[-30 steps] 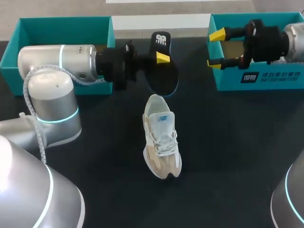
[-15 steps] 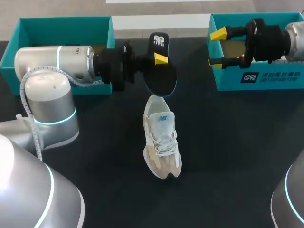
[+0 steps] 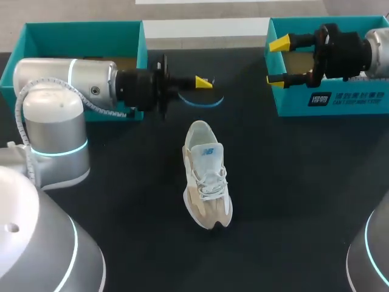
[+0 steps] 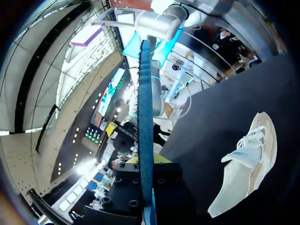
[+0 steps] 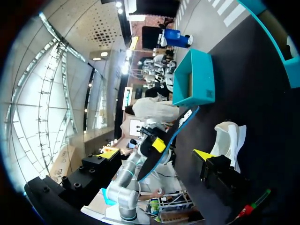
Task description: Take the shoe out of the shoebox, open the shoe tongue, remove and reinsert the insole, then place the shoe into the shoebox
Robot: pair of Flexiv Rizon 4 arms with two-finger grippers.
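Head view: we look down from above and behind our arms, well back, over the whole table.
Left wrist view: we sit right against the insole, seeing it edge-on.
Right wrist view: we face across the table from farther off.
Shared: all three views take in the shoe.

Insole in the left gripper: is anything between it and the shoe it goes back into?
Nothing visible. The insole, held by the left gripper, has only bare table between it and the shoe.

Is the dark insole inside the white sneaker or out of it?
Out: the left gripper holds the dark, blue-edged insole edge-on, apart from the white and beige sneaker.
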